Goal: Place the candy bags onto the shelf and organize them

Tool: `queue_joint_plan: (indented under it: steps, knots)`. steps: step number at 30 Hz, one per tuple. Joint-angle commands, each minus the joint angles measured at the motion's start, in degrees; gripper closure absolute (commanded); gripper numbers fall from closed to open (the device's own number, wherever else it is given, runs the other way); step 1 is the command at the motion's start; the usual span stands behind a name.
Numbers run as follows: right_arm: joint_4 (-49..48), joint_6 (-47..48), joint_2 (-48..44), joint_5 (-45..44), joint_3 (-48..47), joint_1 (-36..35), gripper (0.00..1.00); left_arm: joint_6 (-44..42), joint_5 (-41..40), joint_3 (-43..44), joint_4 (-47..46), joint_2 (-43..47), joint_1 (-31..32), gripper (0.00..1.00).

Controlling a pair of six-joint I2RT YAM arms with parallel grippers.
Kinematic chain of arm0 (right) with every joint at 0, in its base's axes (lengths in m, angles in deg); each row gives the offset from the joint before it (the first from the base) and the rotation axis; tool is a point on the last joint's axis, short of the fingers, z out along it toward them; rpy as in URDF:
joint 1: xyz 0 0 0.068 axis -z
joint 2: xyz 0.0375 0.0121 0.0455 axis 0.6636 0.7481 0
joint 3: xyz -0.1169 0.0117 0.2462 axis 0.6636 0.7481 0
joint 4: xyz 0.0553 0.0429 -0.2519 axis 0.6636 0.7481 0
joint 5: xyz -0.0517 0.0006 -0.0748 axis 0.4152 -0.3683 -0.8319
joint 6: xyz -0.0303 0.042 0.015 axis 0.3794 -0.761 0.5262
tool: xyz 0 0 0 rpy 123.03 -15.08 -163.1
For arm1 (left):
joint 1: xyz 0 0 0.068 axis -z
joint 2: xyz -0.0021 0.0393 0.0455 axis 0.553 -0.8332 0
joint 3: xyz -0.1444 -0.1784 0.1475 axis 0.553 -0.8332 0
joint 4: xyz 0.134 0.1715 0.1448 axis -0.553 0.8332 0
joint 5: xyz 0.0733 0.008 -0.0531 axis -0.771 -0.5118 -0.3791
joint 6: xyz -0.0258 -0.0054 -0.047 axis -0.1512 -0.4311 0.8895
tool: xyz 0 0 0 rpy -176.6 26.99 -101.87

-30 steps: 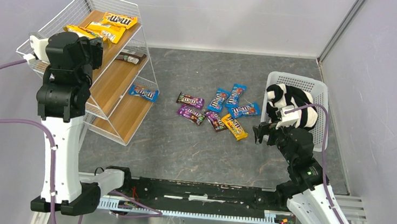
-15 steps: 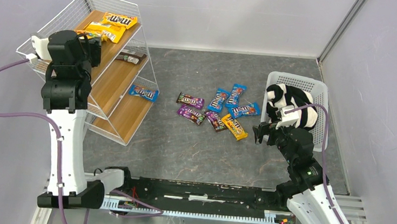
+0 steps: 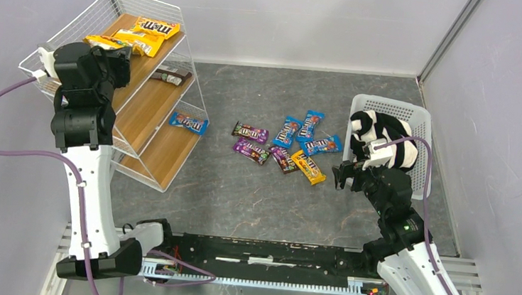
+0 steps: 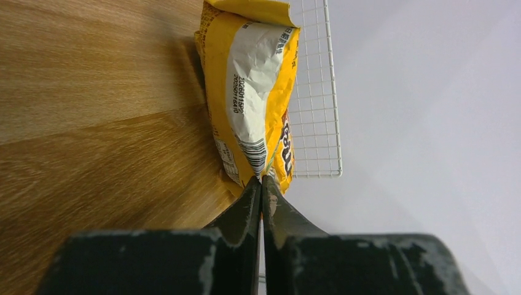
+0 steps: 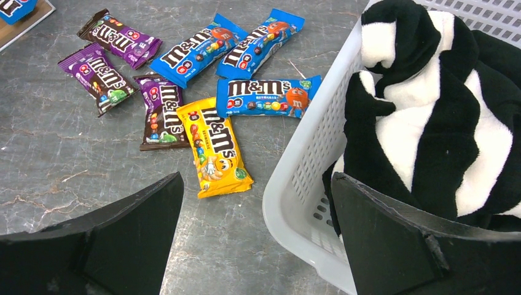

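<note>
Glossy yellow flat candy bag (image 4: 246,92), prob light, crinkly & slippery so best nipped at a crimped end seam, lies on top wood board (image 4: 92,135) of white wire shelf (image 3: 151,109) w/ left end effector (image 4: 262,187) closed on its edge; right end effector (image 5: 257,184) wide open, empty.

The grey table (image 3: 240,195) carries the shelf (image 3: 144,105), a white basket (image 3: 422,126) and seven loose candy bags (image 3: 283,146) between them. The shelf's boards hold yellow candy bags (image 3: 147,34) on top, a dark one (image 3: 168,76) midway, a blue one (image 3: 189,121) lowest.
</note>
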Motion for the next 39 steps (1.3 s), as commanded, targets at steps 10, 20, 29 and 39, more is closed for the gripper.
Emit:
queue_joint_plan:
  steps: [10,20,29,39]
  knots:
    - [-2.55,-0.48,0.07,0.5,-0.04,-0.26,0.02,2.13,5.08,0.47,0.03,2.16,-1.03,0.9]
    - [-2.63,-0.47,-0.12,0.86,-0.06,-0.28,0.02,1.7,5.02,-0.04,-1.0,2.51,-1.03,0.79]
    - [-2.67,-0.49,-0.19,0.84,0.0,-0.23,0.02,-2.19,4.54,0.03,-1.86,4.33,-1.02,0.45]
    - [-2.81,-0.47,-0.2,1.11,0.05,-0.27,0.02,-23.34,6.96,5.06,0.47,8.73,-1.0,0.15]
